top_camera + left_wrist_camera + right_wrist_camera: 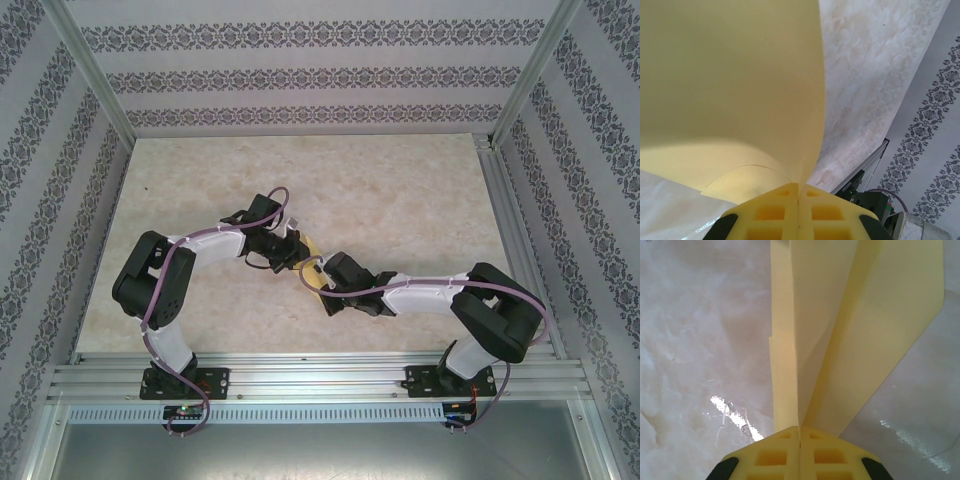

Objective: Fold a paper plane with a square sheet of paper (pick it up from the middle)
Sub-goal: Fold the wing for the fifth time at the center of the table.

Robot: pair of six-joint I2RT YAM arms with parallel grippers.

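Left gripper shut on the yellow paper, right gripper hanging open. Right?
No: the right gripper is also shut on the paper, jaws closed with it pinched between them, as the right wrist view shows. The left gripper is shut on it, as stated.

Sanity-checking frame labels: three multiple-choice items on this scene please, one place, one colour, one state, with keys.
1. Where is the paper? A) held by the left gripper and the right gripper B) lying flat at the far edge C) on the floor
2. Paper colour? A) blue B) pale yellow C) green
3. Right gripper state? A) wide open B) shut on nothing C) shut on the paper
Key: 1A, both wrist views show it pinched; 2B, yellow in every view; 3C, jaws closed on the paper.
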